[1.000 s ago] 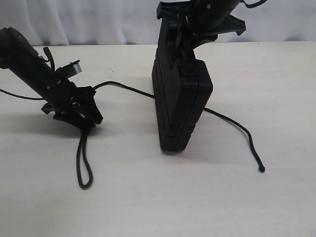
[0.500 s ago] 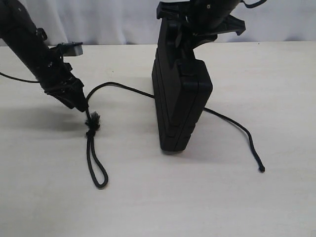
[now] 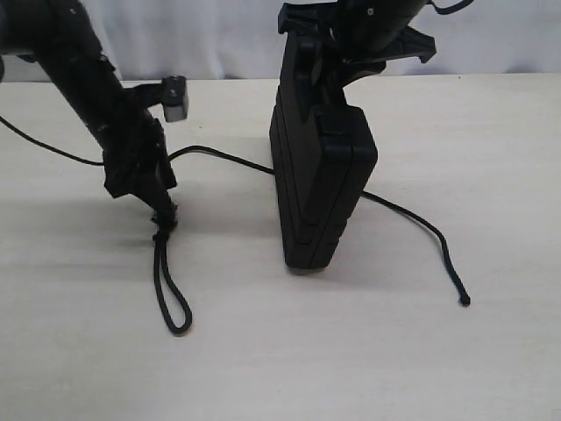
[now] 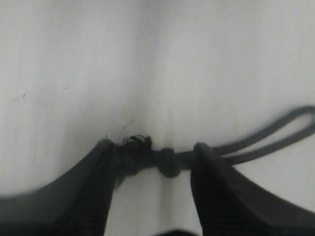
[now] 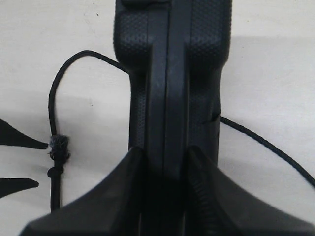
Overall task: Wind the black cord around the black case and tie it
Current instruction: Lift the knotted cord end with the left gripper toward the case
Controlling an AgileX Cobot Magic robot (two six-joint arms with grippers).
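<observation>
The case (image 3: 320, 180) stands on edge at mid-table (image 3: 351, 360), its top clamped by the right gripper (image 5: 165, 162). The cord (image 3: 171, 289) runs behind it, its loop lying on the left. There the left gripper (image 4: 152, 160) hovers open over the cord at its frayed knot (image 4: 135, 147).

A: I log the case (image 3: 323, 189): matte black, pebbled grain on its edge. Cord (image 3: 171, 294): black, braided.

B: I add the table (image 3: 351, 360): pale beige, faint streaks. Backdrop (image 3: 210, 39): white. Grippers: black.
</observation>
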